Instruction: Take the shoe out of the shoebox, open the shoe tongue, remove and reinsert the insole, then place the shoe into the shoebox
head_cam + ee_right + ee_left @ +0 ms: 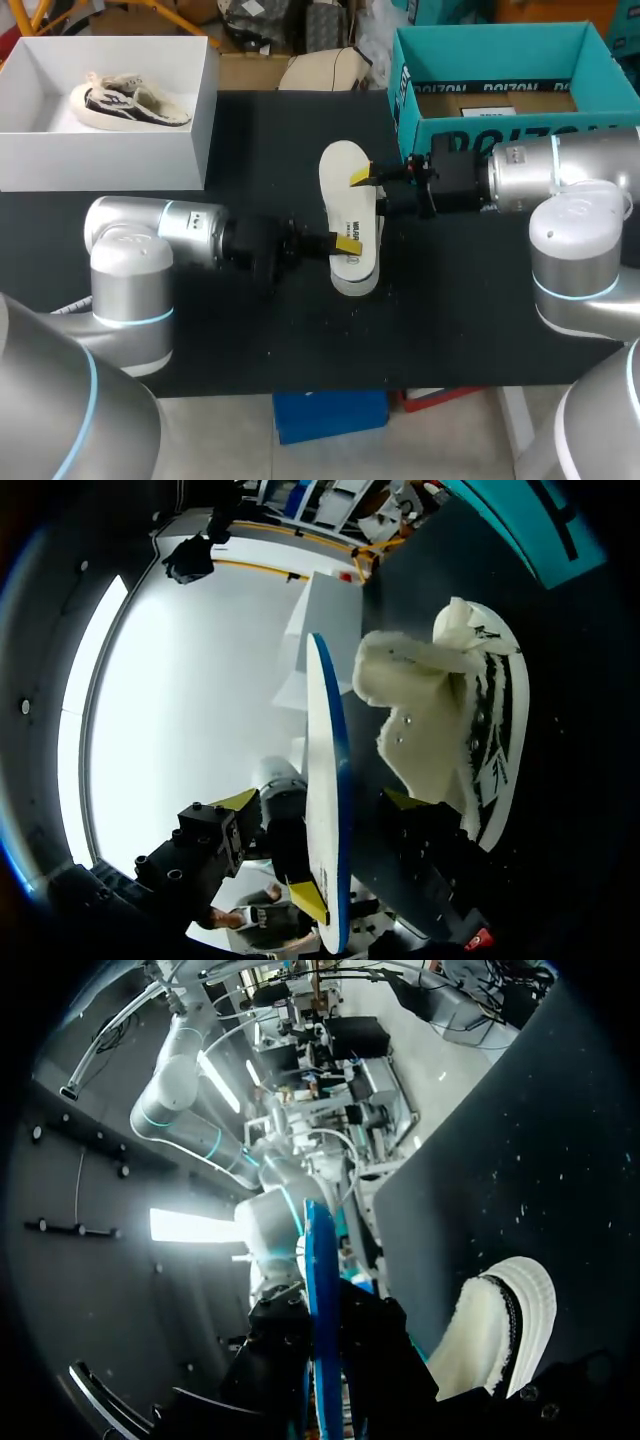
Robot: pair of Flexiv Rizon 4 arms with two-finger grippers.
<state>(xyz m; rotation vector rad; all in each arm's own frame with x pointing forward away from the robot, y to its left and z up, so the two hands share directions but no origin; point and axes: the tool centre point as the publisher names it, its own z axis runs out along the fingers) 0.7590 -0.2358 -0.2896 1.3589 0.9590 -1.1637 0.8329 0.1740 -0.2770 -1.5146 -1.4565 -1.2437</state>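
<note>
A white insole [347,195] with a blue underside is held flat over the middle of the black table. My left gripper [343,243] is shut on its near end, and in the left wrist view the insole's blue edge [319,1300] runs out between the gripper's dark fingers. My right gripper [362,178] straddles the far half, and its yellow tips stand open on either side of the insole [322,730] with gaps. The shoe [465,700], with a fluffy white lining, lies on the table under the insole [495,1325]. From above only its end [360,283] shows.
A white shoebox [195,120] at the back left holds another shoe [130,102]. A teal box [420,95] stands at the back right, just behind my right arm. The table's front edge [330,392] runs on the near side of both grippers.
</note>
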